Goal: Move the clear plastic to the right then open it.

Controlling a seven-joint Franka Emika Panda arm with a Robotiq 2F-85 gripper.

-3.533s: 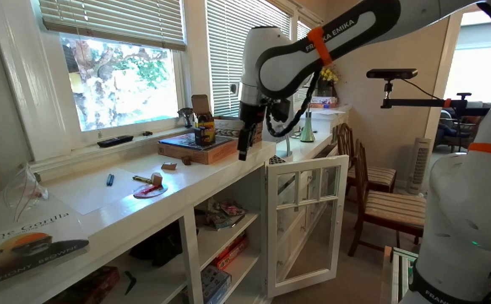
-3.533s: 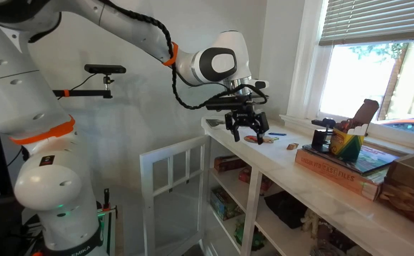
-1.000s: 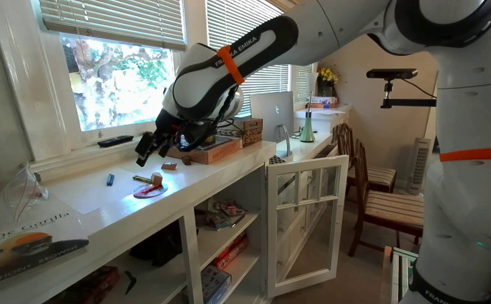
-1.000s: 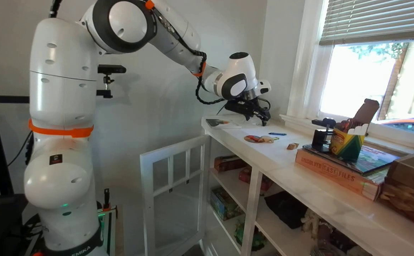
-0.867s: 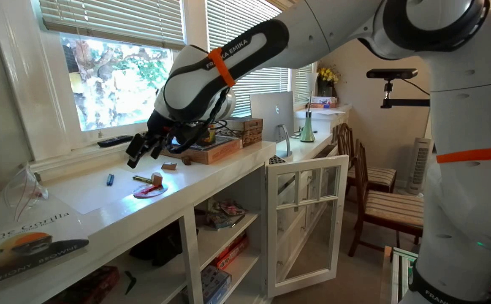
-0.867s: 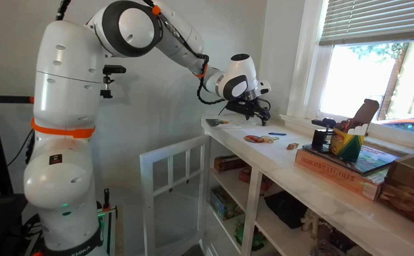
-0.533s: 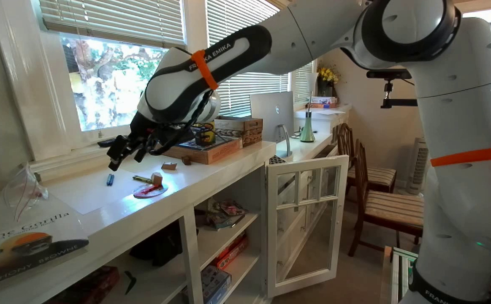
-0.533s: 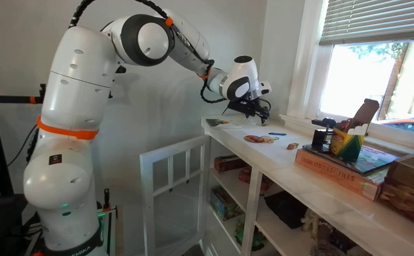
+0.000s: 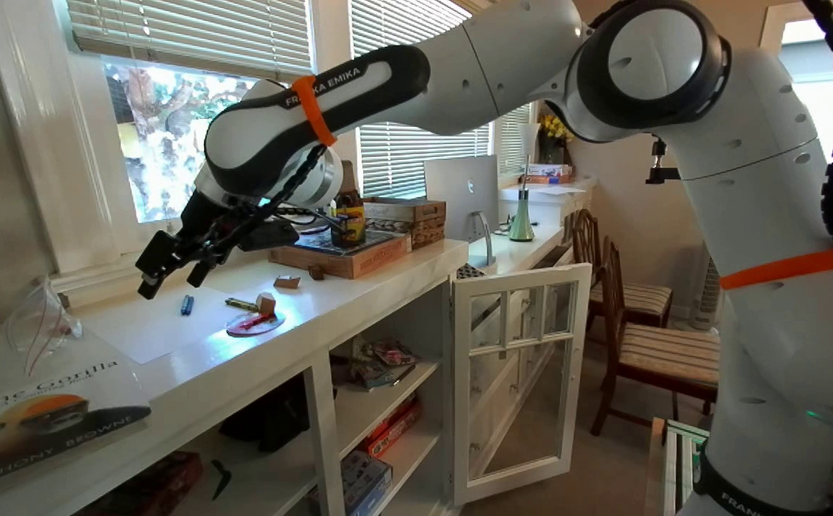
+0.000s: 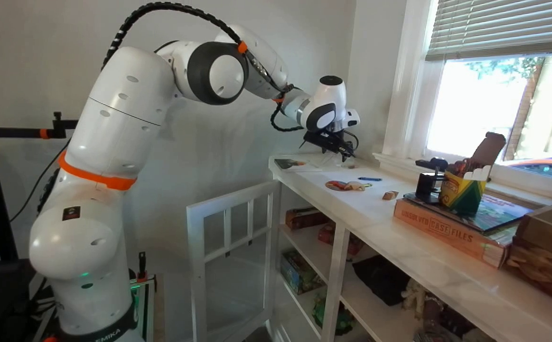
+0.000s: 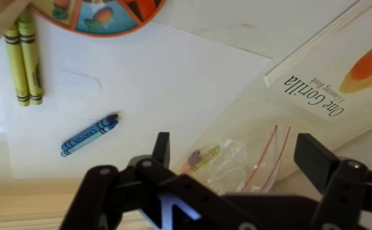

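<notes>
Currently, a white robot arm (image 9: 452, 86) reaches over a white counter (image 9: 330, 297); the landmark here is a picture book (image 9: 51, 408) titled One Gorilla. The task's clear plastic (image 11: 237, 169) is a zip bag lying just past the book's title end; whether the two touch, I cannot tell. Its crumpled film, red-lined seal (image 11: 261, 156) and a yellow crayon (image 11: 209, 157) inside are visible. The black gripper (image 11: 233, 140) hovers farther from the book than the bag, jaws spread wide, holding nothing. Beside the book, a sheet of paper (image 11: 160, 80) carries blue crayons (image 11: 90, 135).

The step in hand seems to be the approach to the bag. To do it well, come down with one finger on each side of a raised fold, then close gently, since flat film would likely slip from the tips. Keep clear of the book's edge, lest it be dragged along. "Right" probably means along the counter, away from the book and toward the game box (image 9: 369, 261); a low, slow slide should suit. For opening, pinching a single lip next to the seal looks best, though with one hand the bag may simply follow instead of parting
</notes>
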